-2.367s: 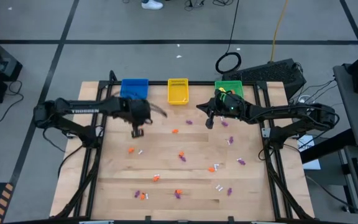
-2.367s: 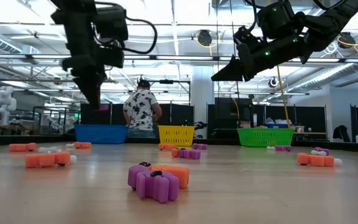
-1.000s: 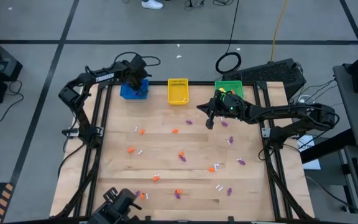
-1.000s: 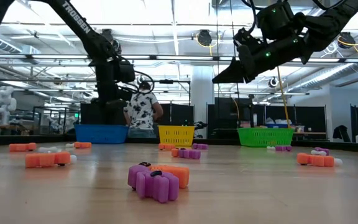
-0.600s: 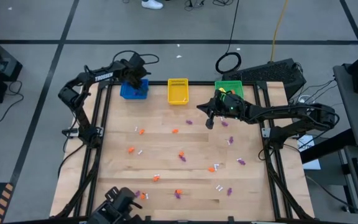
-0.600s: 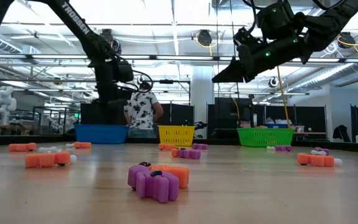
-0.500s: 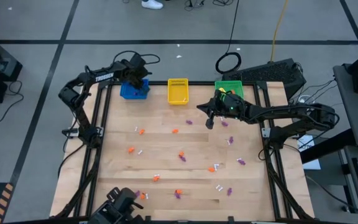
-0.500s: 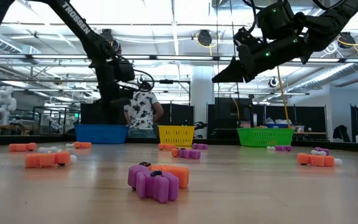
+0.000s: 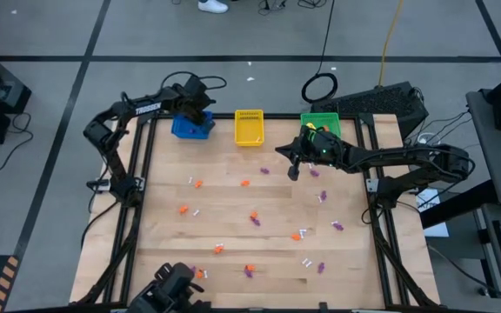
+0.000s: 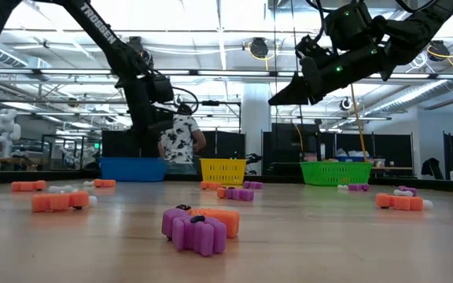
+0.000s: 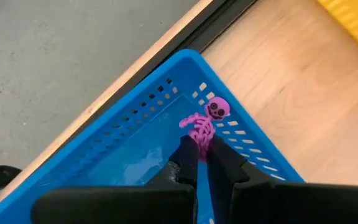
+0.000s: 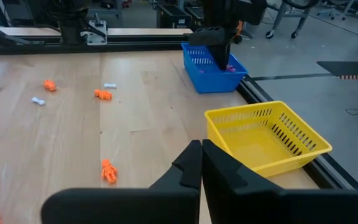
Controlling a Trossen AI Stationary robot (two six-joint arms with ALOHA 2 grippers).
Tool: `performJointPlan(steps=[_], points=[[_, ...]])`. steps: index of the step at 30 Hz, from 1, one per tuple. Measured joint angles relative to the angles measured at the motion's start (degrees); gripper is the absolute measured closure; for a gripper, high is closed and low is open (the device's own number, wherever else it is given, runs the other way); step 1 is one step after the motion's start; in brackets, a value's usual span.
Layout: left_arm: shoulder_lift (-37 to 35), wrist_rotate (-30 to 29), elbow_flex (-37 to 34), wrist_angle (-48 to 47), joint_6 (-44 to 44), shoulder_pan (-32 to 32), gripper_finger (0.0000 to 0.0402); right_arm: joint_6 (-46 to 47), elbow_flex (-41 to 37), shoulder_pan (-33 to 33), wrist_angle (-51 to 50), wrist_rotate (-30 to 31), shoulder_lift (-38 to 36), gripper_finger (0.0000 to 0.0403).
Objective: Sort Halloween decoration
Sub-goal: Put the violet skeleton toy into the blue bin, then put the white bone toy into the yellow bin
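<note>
- Over the blue basket (image 9: pixel 190 127) at the table's far left corner hangs my left gripper (image 11: pixel 205 163), fingers nipped almost together on a purple skeleton (image 11: pixel 205 122).
- That skeleton sticks out past my fingertips, its round head up against the basket's perforated wall, its body inside the basket.
- Above the far right part of the table, in front of the green basket (image 9: pixel 322 122), waits my right gripper (image 12: pixel 201 160), raised well off the wood, fingers pressed fully together with nothing between them.
- Between the blue and green baskets along the far edge sits the yellow basket (image 9: pixel 249 127).
- Scattered over the wooden table (image 9: pixel 233 209) lie the other Halloween trinkets (image 9: pixel 254 219), orange, purple and white, mostly across the middle and near half.
- From table height, a purple piece (image 10: pixel 194 232) lies closest, touching an orange one (image 10: pixel 220 220) just behind it.
- Beyond the baskets a person (image 10: pixel 181 141) stands in the room, seen from behind.
</note>
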Motion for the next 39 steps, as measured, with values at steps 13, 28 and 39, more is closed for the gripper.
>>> performJointPlan(steps=[13,28,39], points=[[6.71,2.41,-0.02,2.98,-2.52,-1.2,0.0391,0.0,0.0,0.0,-0.02,0.17,0.0,0.0403],[5.65,2.95,-0.02,5.64,-5.23,0.17,0.0351,8.88,1.46,-2.02,-9.05,9.98,0.02,0.0403],[-2.2,2.27,-0.12,6.33,-3.56,0.92,0.0285,14.01,10.4,-18.07,-34.55,11.66,2.26,0.0403]])
